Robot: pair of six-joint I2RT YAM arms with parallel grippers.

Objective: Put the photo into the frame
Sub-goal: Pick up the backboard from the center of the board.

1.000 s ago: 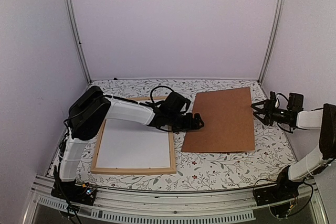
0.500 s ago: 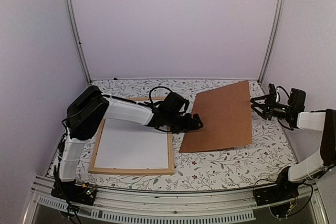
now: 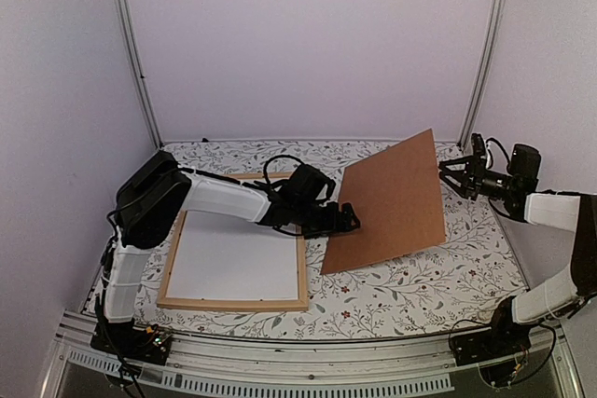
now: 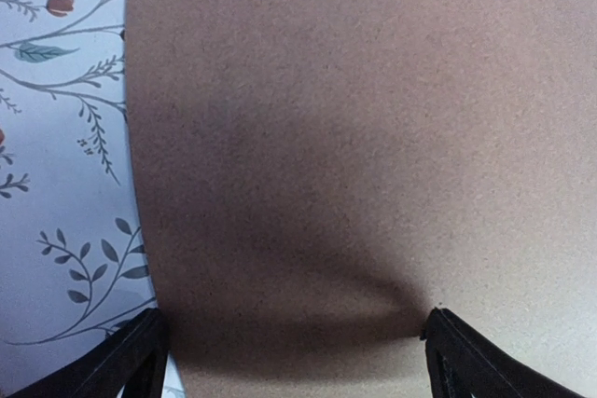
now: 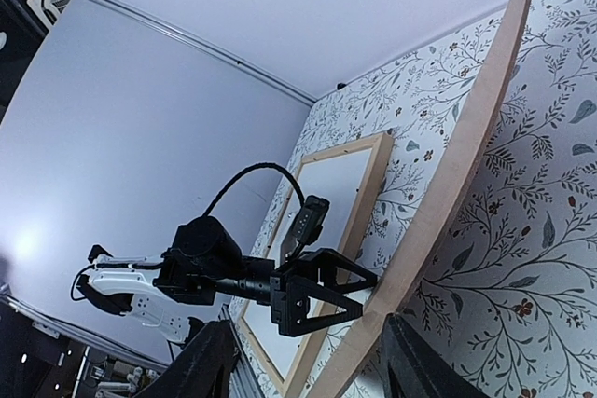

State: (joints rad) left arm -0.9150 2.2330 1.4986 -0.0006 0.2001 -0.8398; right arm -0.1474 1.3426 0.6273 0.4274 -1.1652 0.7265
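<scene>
The right gripper [image 3: 446, 175], jaws partly open, is tipping the backing board [image 3: 392, 202] higher off the worktop [image 3: 392, 295] than a second ago, while the left gripper [image 3: 353, 219], jaws apart, is waiting beside the frame [image 3: 233, 303]; the photo is hiding from view

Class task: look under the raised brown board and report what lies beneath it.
Under the tilted plain brown rectangular backing board, only the floral-patterned tablecloth shows in the right wrist view. The strip near its resting left edge is covered, so anything there cannot be seen.

- Backing board [image 3: 392, 202]: plain brown.
- Frame [image 3: 303, 272]: light natural wood, white sheet inside.
- Table cover [image 3: 420, 286]: white, grey-green leaf sprigs, small red flowers.
- Arms: white shells, black grippers.
</scene>
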